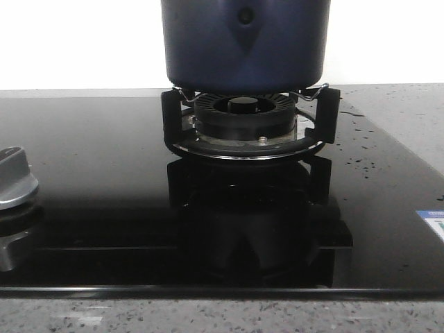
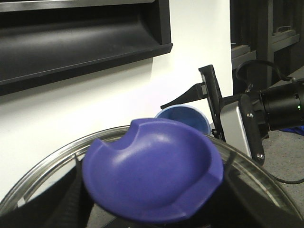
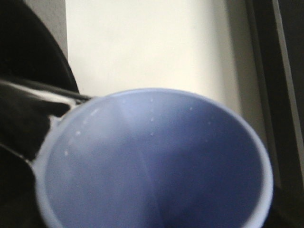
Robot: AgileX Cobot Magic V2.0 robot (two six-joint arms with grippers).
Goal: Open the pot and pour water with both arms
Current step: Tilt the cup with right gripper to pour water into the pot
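Note:
The dark navy pot (image 1: 243, 41) stands on the gas burner (image 1: 244, 114); its top is out of the front view, and neither gripper shows there. In the left wrist view a glass lid with a steel rim (image 2: 47, 161) and a purple-blue knob (image 2: 152, 171) fills the foreground, lifted and tilted. My left gripper's dark fingers (image 2: 64, 202) show through the glass on either side of the knob. Behind it, my right gripper (image 2: 197, 97) is shut on a pale blue cup (image 2: 185, 114). The cup's inside (image 3: 156, 161) fills the right wrist view and hides the fingers.
The burner sits on a black glass hob (image 1: 104, 208) with a silver control knob (image 1: 14, 177) at the left. A speckled counter (image 1: 409, 118) lies to the right and a white wall behind. A dark range hood (image 2: 80, 42) hangs above. The lid's edge (image 3: 28, 95) shows beside the cup.

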